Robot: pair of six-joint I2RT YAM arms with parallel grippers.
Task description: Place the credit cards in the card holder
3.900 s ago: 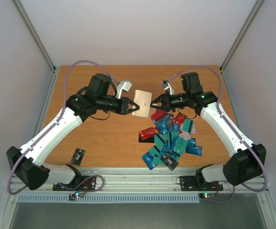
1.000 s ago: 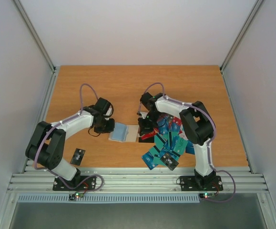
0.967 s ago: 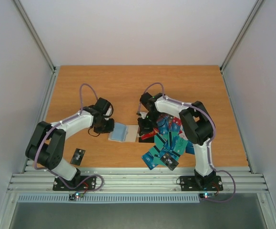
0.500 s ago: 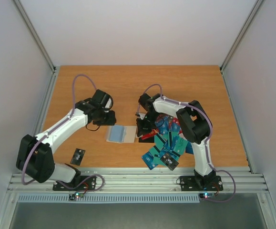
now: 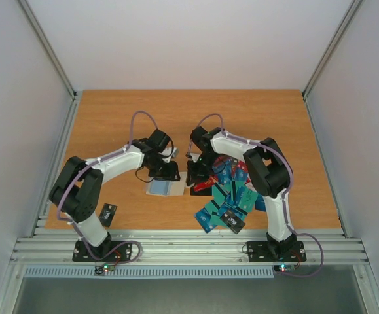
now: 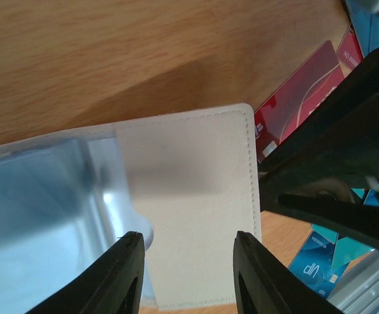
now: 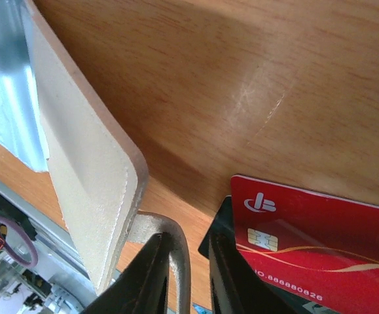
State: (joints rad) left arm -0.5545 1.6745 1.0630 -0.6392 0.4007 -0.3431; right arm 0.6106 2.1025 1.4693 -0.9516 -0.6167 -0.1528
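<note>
Left gripper (image 6: 188, 239) is poised open, empty, over the opened card holder (image 6: 189, 163); a credit card (image 7: 307, 242) is required next.

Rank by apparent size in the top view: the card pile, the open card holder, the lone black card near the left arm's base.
Largest: card pile.
Then: card holder, even partly covered.
Smallest: lone black card.

**A:** what colour's the card holder (image 7: 91, 183)?
**B:** cream flap, pale blue-grey see-through sleeves. Red card (image 7: 320, 242) right beside the right end effector (image 7: 199, 261), gold swirl and chip on it. Bench (image 7: 241, 65) is orange-brown woodgrain.
</note>
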